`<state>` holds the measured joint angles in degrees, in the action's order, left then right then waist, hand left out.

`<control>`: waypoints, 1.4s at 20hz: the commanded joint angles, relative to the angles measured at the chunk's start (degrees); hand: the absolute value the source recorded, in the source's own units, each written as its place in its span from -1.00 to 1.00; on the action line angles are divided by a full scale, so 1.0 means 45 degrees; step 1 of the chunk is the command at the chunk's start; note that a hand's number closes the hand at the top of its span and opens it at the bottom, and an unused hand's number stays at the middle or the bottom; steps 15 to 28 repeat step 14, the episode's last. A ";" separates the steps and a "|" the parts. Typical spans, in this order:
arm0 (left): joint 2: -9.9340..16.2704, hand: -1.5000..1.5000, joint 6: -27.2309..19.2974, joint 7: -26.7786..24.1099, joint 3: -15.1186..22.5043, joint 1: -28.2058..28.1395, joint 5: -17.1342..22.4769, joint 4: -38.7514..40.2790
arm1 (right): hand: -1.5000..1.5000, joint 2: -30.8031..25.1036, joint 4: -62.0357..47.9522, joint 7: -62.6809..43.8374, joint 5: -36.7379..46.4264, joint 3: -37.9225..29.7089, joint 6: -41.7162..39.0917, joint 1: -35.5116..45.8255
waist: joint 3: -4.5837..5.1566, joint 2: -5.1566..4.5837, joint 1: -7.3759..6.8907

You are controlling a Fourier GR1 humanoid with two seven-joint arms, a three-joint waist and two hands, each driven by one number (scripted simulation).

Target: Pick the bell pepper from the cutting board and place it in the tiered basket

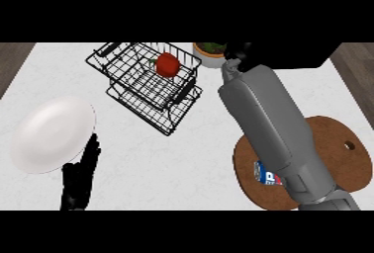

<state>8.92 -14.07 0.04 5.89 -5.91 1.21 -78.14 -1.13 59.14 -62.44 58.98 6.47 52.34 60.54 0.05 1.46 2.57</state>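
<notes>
Pepper sitting in the basket, right hand hidden beside it

Nearest, the left hand (80, 178) is resting with fingers straight and up, holding nothing, its fingertips just touching the rim of the white plate (53, 134) beside it. Across from it, the right forearm (270, 128) is stretching away over the round wooden cutting board (343, 163), covering most of a small blue-and-white packet (267, 177) lying there. Farther along that arm, the right hand (240, 51) is showing only as a dark shape at the wrist's end; whether its fingers are open or closed cannot be told.

Just to that hand's left, the red bell pepper (167, 64) is lying in the upper tier of the black wire tiered basket (120, 74), so the placing looks done or nearly done. The pepper is likely light, hollow, smooth-skinned and a little slippery, best taken around its broad body rather than by the green stem.

Beyond the hand, a bowl of greens (209, 51) is crowding close. The basket's wire rim is the edge to mind; bare counter (190, 163) toward the robot is offering the open room.
</notes>
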 commanded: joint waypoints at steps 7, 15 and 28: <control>0.0018 0.00 -0.0509 0.0062 -0.0287 -0.0913 -0.0030 -0.0504 | -1.00 -0.0179 0.6608 -0.1665 0.0818 -0.0406 -0.1866 -0.4277 | -0.0029 0.0389 0.1105; 0.0007 0.00 -0.0616 -0.0063 -0.0501 -0.0779 0.0007 -0.0342 | -1.00 -0.0965 1.1933 -0.1317 -0.0413 0.0772 -0.3583 -0.8167 | -0.0017 0.0265 0.1277; 0.0007 0.00 -0.0616 -0.0063 -0.0501 -0.0779 0.0007 -0.0342 | -1.00 -0.0965 1.1933 -0.1317 -0.0413 0.0772 -0.3583 -0.8167 | -0.0017 0.0265 0.1277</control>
